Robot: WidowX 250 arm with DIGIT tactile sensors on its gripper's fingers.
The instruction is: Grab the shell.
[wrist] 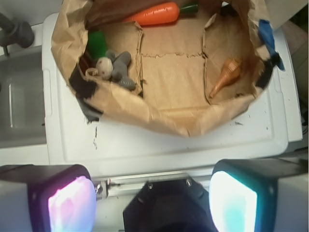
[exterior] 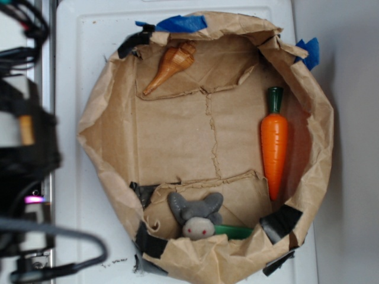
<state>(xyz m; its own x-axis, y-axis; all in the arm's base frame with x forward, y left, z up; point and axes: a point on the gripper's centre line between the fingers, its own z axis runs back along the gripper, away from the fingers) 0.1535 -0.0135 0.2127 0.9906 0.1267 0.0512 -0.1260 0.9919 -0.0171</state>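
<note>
Approaching with end effector [wrist: 152,193] pads spread apart, align across the conch shell [exterior: 172,65] at 11 o'clock, gripping its ridged body.

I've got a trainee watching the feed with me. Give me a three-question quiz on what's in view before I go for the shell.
1. True or false: the shell touches the carrot.
2. Multiple choice: the grey plush toy lies at which end of the paper bag, seen from the exterior view? A) the end with the shell B) the end opposite the shell C) outside the bag
3. Fill in: in the wrist view, the gripper is outside the bag and its fingers stand ____.

Key: 1 false, they lie apart on opposite sides of the bag. 2 B. 3 open, nothing between them.
</note>
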